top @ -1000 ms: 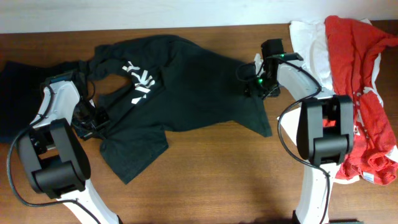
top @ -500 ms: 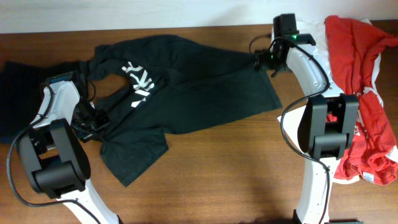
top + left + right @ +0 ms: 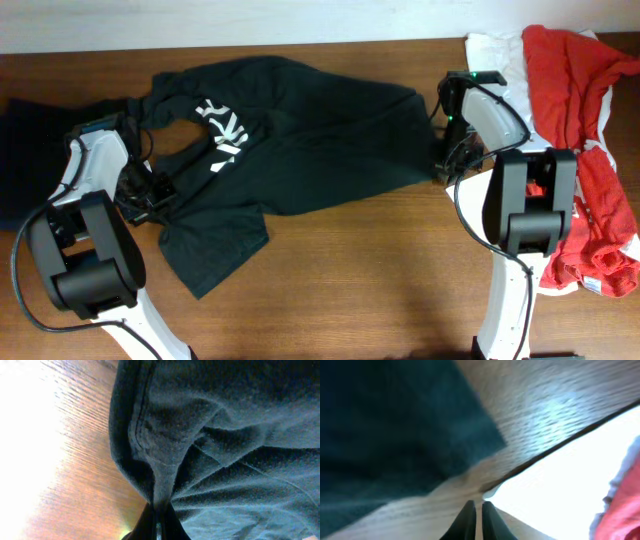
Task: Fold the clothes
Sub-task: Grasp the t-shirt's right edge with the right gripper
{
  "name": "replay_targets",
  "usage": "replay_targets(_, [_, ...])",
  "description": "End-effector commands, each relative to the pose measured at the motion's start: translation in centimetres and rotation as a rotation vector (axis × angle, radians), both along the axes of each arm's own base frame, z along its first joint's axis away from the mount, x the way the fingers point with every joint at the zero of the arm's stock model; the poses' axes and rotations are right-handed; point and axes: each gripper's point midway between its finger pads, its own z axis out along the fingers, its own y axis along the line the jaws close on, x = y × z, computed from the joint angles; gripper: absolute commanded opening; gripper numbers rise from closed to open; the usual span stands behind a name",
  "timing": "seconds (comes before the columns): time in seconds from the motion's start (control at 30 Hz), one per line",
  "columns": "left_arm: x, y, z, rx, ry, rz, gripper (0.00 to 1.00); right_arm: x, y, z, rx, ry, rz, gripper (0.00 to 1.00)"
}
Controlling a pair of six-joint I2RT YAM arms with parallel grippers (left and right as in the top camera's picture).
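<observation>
Left claw [image 3: 158, 512] low on T-shirt [image 3: 225, 435]

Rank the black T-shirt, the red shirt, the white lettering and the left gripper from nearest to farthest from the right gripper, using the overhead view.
From the right gripper:
1. black T-shirt, its right edge just beside it.
2. red shirt, off to the right.
3. white lettering, on the T-shirt's left part.
4. left gripper, far left, pinching the T-shirt.

A black T-shirt [image 3: 300, 140] (lettering up) is spread on the wooden table [image 3: 350, 290]; a white garment [image 3: 497, 55] and red shirt [image 3: 585, 100] are heaped rightward.
</observation>
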Motion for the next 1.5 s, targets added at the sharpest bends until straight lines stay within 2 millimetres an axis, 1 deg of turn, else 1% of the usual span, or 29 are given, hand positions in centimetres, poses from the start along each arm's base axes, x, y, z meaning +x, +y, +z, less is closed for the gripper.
replay_targets(0.0, [0.7,0.6,0.9,0.023,-0.046,-0.01,0.0,-1.9,-0.2,-0.6,0.046,0.063,0.041,0.1])
replay_targets(0.1, [0.8,0.6,0.9,0.025,-0.05,-0.01,0.0,-3.4,-3.0,-2.3,0.027,0.096,-0.023,0.07])
replay_targets(0.13, [0.9,0.6,0.9,0.025,-0.053,-0.01,0.0,-3.8,-5.4,-2.6,-0.021,0.101,-0.05,0.06])
replay_targets(0.23, [1.0,0.6,0.9,0.026,-0.057,-0.01,0.0,-4.7,-13.6,-2.4,-0.205,0.093,-0.146,0.07])
replay_targets(0.27, [1.0,0.6,0.9,0.026,-0.056,-0.01,0.0,-5.8,-16.2,-2.2,-0.26,0.106,-0.223,0.07])
replay_targets(0.3, [1.0,0.6,0.9,0.026,-0.056,-0.01,0.0,-6.9,-18.2,-1.9,-0.301,0.124,-0.292,0.07])
replay_targets(0.33, [1.0,0.6,0.9,0.024,-0.057,-0.01,0.0,-9.0,-20.9,-1.4,-0.349,0.152,-0.419,0.07])
replay_targets(0.37, [1.0,0.6,0.9,0.022,-0.057,-0.009,0.0,-10.7,-22.7,-1.0,-0.352,0.172,-0.554,0.07])
replay_targets(0.4, [0.9,0.6,0.9,0.022,-0.056,-0.009,0.0,-11.0,-23.3,-0.7,-0.294,0.158,-0.615,0.07])
replay_targets(0.43, [0.9,0.6,0.9,0.022,-0.056,-0.009,0.0,-10.2,-23.0,-0.5,-0.2,0.122,-0.587,0.08])
replay_targets(0.47, [1.0,0.6,0.9,0.023,-0.058,-0.009,0.0,-8.7,-21.9,-0.1,-0.086,0.064,-0.507,0.12])
replay_targets(0.5, [1.1,0.6,0.9,0.024,-0.062,-0.009,0.0,-7.0,-20.4,0.4,0.016,0.003,-0.41,0.2])
replay_targets(0.53, [1.1,0.6,0.9,0.024,-0.062,-0.009,0.0,-5.1,-18.3,1.2,0.127,-0.067,-0.304,0.3])
replay_targets(0.57, [1.1,0.6,0.9,0.024,-0.062,-0.009,0.0,-2.5,-14.5,2.5,0.289,-0.169,-0.152,0.44])
replay_targets(0.6, [1.1,0.6,0.9,0.024,-0.062,-0.009,0.0,-0.9,-11.6,3.4,0.389,-0.229,-0.061,0.54])
replay_targets(0.63, [1.1,0.6,0.9,0.023,-0.062,-0.009,0.0,0.2,-8.4,3.9,0.467,-0.258,0.006,0.6])
replay_targets(0.73, [1.1,0.6,0.9,0.023,-0.061,-0.009,0.0,1.5,-4.1,3.7,0.473,-0.249,0.1,0.6])
replay_targets(0.77, [1.1,0.6,0.9,0.022,-0.061,-0.009,0.0,1.8,-2.8,3.5,0.456,-0.238,0.115,0.6])
replay_targets(0.8, [1.1,0.5,0.9,0.019,-0.062,-0.008,0.0,2.0,-1.6,2.9,0.391,-0.214,0.112,0.62])
replay_targets(0.9, [1.1,0.5,0.9,0.015,-0.064,-0.008,0.0,2.7,-0.3,1.5,0.291,-0.21,0.093,0.67])
replay_targets(0.97, [1.1,0.4,0.9,0.013,-0.064,-0.007,0.0,4.2,0.7,1.2,0.283,-0.27,0.113,0.66])
replay_targets(1.03, [1.1,0.4,0.9,0.013,-0.063,-0.007,0.0,5.0,1.2,1.1,0.276,-0.299,0.135,0.66])
replay_targets(1.07, [1.1,0.4,0.9,0.013,-0.063,-0.007,0.0,5.0,1.0,0.8,0.238,-0.292,0.146,0.66])
replay_targets(1.13, [1.1,0.4,0.9,0.013,-0.063,-0.007,0.0,4.5,-1.2,0.1,0.099,-0.249,0.085,0.66])
replay_targets(1.23, [1.1,0.4,0.9,0.013,-0.064,-0.007,0.0,4.4,-1.8,0.1,0.06,-0.246,0.073,0.66])
replay_targets(1.27, [1.1,0.4,0.9,0.013,-0.064,-0.007,0.0,4.2,-1.4,0.1,0.068,-0.237,0.077,0.66])
replay_targets(1.33, [1.2,0.4,0.9,0.013,-0.066,-0.007,0.0,3.9,0.2,-0.1,0.121,-0.226,0.089,0.66])
replay_targets(1.37, [1.2,0.4,0.9,0.013,-0.066,-0.007,0.0,3.7,0.5,-0.2,0.121,-0.221,0.097,0.66])
replay_targets(1.47, [1.1,0.4,0.9,0.013,-0.065,-0.007,0.0,3.2,1.5,-1.8,0.124,-0.217,0.115,0.66])
